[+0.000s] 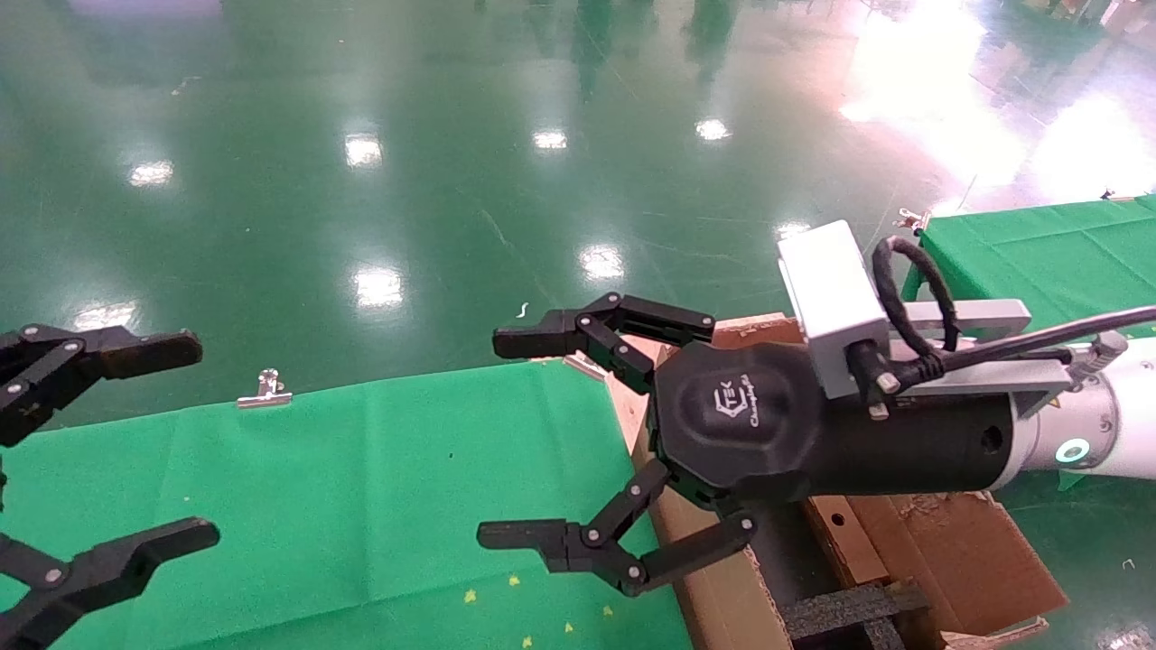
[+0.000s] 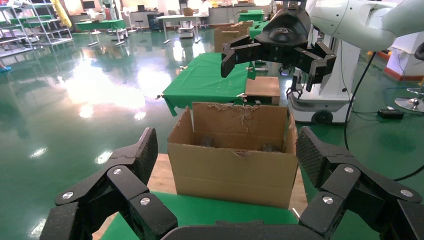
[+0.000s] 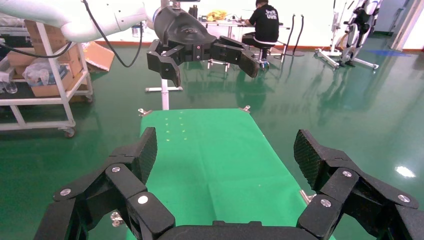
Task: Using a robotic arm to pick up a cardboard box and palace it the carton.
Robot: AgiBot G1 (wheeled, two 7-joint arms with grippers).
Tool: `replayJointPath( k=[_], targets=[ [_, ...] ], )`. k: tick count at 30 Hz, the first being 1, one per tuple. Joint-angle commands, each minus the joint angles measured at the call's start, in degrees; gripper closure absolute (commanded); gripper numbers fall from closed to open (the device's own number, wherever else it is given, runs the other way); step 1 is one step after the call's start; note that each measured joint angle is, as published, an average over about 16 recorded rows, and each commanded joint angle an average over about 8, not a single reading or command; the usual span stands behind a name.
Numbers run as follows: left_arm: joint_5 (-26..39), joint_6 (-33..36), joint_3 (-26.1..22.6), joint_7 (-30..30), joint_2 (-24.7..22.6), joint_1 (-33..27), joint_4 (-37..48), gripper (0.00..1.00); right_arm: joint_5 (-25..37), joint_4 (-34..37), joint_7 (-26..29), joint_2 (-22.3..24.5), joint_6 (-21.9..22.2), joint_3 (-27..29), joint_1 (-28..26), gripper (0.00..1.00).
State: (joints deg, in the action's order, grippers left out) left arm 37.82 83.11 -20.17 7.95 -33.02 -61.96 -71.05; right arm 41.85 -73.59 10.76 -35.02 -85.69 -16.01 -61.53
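My left gripper (image 1: pixel 172 442) hangs at the far left over the green-clothed table (image 1: pixel 361 487), its black fingers spread wide with nothing between them. From its wrist camera I see those same fingers (image 2: pixel 130 170) framing the carton (image 2: pixel 235 165), which stands just past the end of the table. A small metal clip (image 1: pixel 265 390) sits on the table's far edge.

Moving right, my right gripper (image 1: pixel 515 438), on the white robotic arm (image 1: pixel 1111 415) with its glowing teal ring (image 1: pixel 1075 450), reaches leftward from above the carton (image 1: pixel 939 542), its fingertips out over the near end of the table. Its jaws are fully spread and hold nothing. The grey camera block (image 1: pixel 826 298) with a looped cable rides on top of the wrist.

Beneath that arm, the carton's ragged flaps lie open and black foam inserts (image 1: pixel 849 609) show inside. A flat brown piece with a small round hole (image 1: pixel 835 533) lies in the carton; I cannot tell whether it is the cardboard box. Farther right stands a second green-covered table (image 1: pixel 1048 253).
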Motion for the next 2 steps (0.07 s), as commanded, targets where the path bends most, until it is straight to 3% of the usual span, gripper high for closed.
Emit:
replayJointPath(
  k=[1,2],
  targets=[
    [0.0,0.0,0.0,0.0,0.0,0.0,0.0,0.0,0.0,0.0,0.0,0.0,0.0,0.0,0.0,0.0],
    [0.0,0.0,0.0,0.0,0.0,0.0,0.0,0.0,0.0,0.0,0.0,0.0,0.0,0.0,0.0,0.0]
  ],
)
